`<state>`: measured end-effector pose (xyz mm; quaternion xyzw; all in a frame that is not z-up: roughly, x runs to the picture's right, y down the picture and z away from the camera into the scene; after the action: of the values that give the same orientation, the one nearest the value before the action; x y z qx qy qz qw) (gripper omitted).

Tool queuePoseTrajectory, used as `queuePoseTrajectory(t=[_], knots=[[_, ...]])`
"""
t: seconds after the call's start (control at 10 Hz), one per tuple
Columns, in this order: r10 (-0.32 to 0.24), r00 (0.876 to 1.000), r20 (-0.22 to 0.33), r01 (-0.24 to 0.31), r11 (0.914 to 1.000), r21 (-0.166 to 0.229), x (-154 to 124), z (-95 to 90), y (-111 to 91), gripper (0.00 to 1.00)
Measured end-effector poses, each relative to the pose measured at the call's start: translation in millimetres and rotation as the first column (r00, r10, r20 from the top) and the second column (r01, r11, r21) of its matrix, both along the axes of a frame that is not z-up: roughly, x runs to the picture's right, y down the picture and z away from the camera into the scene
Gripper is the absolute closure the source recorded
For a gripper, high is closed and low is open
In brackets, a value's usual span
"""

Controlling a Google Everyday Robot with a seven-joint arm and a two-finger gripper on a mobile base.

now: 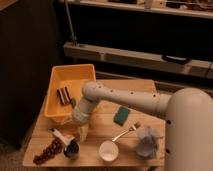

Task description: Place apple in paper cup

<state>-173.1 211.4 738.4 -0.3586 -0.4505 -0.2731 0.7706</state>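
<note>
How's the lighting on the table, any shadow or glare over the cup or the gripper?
Camera view: warm, dim light, background shelves dark. The paper cup stands bright and unshadowed near the table's front edge. The gripper hangs beside the yellow bin's front corner, evenly lit; no glare on either.

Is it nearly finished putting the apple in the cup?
No, it has barely begun. Done: nothing visible; the cup looks empty. In hand: the claw hangs open, pointing down, close to the bin and to the picture's left of the cup, holding nothing I can see. Left: everything. I cannot spot the apple in this view; it must be grasped, carried to the cup and dropped in.
</note>
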Motion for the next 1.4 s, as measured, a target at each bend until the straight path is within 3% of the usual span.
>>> queuePoseTrajectory(t=[1.4], knots=[[-0.045,0.999,-0.007,0.044,0.9967,-0.068,-13.0,15.7,23.0,0.20]])
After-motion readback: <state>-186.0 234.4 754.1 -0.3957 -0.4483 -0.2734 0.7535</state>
